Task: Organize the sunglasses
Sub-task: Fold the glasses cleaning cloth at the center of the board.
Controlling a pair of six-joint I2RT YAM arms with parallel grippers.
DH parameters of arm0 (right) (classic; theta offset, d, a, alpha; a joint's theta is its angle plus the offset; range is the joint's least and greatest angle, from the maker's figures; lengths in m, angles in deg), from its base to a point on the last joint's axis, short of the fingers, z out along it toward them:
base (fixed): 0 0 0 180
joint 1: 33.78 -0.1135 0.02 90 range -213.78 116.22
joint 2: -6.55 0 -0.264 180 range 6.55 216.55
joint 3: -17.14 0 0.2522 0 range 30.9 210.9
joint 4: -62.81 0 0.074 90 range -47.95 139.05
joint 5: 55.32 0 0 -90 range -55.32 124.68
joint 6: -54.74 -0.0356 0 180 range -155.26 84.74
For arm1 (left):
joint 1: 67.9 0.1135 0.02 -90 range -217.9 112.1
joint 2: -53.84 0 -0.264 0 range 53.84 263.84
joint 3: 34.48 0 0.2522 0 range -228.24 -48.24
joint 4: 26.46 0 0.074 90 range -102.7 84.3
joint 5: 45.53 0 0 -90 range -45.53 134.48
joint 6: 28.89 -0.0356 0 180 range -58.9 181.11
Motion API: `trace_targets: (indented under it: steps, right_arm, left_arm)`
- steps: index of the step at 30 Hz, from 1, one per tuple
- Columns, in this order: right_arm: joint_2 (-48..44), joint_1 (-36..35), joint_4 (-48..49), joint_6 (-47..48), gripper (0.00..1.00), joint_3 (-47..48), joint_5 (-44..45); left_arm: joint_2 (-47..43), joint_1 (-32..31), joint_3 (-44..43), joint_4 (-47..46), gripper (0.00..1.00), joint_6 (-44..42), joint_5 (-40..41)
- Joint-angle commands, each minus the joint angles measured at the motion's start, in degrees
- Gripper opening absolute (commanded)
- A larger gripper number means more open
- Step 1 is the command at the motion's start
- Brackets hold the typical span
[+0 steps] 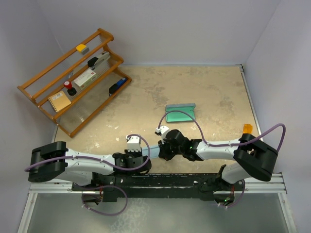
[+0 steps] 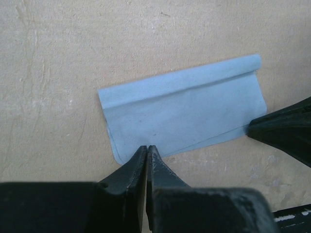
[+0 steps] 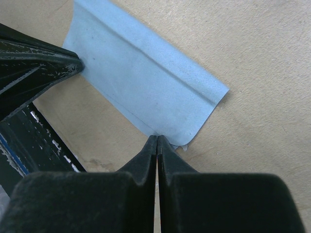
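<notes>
Top view: both arms lie low across the surface point(image 1: 214, 92), wrists meeting at centre and covering most of the blue cleaning cloth point(image 2: 184, 114); only a sliver shows between them. Beyond them, apart, lies the green glasses case point(image 1: 180, 113); open or closed is hard to make out. Cloth folded, flat. The left hand point(image 2: 146, 149) is closed tight, tips at the cloth's near edge. The right hand point(image 3: 157, 140) is likewise closed, at a corner of the other end. Whether either pinches fabric: cannot tell.

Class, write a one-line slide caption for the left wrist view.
Left gripper, shut, at the near edge of a folded blue cloth; right gripper at its right edge.
</notes>
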Motion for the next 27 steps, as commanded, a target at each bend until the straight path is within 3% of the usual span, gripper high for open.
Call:
trace_targets:
  steps: [1, 16, 27]
  right_arm:
    - [0.58, -0.37, -3.23, 1.33, 0.00, -1.25, 1.76]
    - [0.07, -0.37, -4.56, 1.79, 0.00, -1.60, 2.14]
    - [-2.52, -0.39, -5.38, 2.45, 0.00, -1.29, 3.65]
  left_arm:
    - [-0.31, -0.50, 0.38, 2.79, 0.00, 2.16, 0.18]
    - [-4.84, -0.45, 2.96, 5.50, 0.00, 4.20, 0.32]
    - [-2.95, -0.56, 2.73, 3.69, 0.00, 3.55, 0.07]
